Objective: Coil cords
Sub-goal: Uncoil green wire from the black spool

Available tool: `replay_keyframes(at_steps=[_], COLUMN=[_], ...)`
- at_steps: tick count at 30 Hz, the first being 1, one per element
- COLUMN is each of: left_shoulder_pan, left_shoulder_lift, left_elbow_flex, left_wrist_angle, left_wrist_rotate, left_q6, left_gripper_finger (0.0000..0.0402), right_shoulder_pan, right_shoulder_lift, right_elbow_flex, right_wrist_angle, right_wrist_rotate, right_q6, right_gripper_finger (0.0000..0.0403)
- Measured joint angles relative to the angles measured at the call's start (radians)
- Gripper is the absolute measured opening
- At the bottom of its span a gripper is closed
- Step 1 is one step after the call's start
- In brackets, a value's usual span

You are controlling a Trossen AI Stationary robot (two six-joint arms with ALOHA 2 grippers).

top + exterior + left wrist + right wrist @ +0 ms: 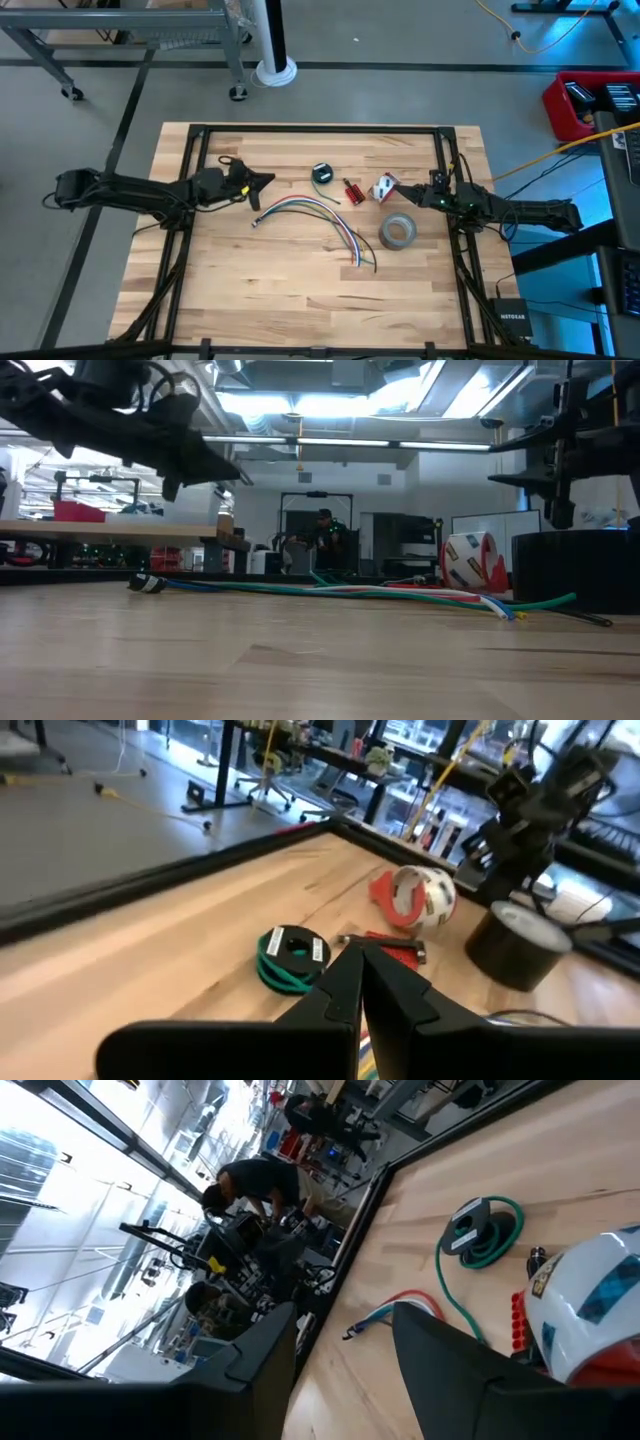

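Nearest the front edge of the wooden counter (300,300), the bundle of coloured wires (320,215) lies loose and uncoiled, arching from its left end, near the left arm, across the middle and down to splayed ends toward the front right. Just beside those ends, to the right, a grey tape roll (398,232) lies flat on the boards. Farther back, a short dark green wire (322,174) sits wound in a small coil with one loose tail, and in the left wrist view it lies just beyond that arm's own fingers. To the right of the coil lies a small red tool (352,190), and next to that a red-and-white roll (385,186), close to the right arm. The left gripper (265,182) hangs above the counter over the left end of the bundle, apart from it, its jaws pressed together with nothing between them. The right gripper (432,186) hangs at the right side of the counter near the red-and-white roll, its jaws partly open and holding nothing; its wrist view shows the roll just beyond one finger and the green coil farther on. In the room behind the counter, the low view shows a person (326,540) among desks and equipment.
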Motion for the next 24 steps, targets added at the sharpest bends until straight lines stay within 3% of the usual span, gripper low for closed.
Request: replay_keyframes(at_steps=[4, 8, 13, 18, 24], left_shoulder_pan=[0.000, 0.000, 0.000, 0.001, 0.044], left_shoulder_lift=[0.050, 0.097, 0.147, 0.197, 0.304], left_elbow_flex=[0.024, 0.036, 0.065, 0.103, 0.160], left_wrist_angle=[0.012, -0.044, -0.136, -0.115, -0.016], left_wrist_rotate=[0.016, 0.036, 0.042, 0.041, 0.023], left_q6=[-0.035, -0.173, -0.261, -0.235, -0.296], left_gripper_finger=[0.0004, 0.0011, 0.0073, 0.0139, 0.0159], right_shoulder_pan=[0.000, 0.000, 0.000, 0.000, 0.000], right_shoulder_lift=[0.000, 0.000, 0.000, 0.000, 0.000], right_elbow_flex=[0.000, 0.000, 0.000, 0.000, 0.000], right_wrist_angle=[0.000, 0.000, 0.000, 0.000, 0.000], right_wrist_rotate=[0.000, 0.000, -0.007, -0.026, 0.000], right_q6=[0.000, 0.000, 0.000, -0.001, 0.000], right_gripper_finger=[0.0172, 0.0172, 0.0172, 0.0172, 0.0172])
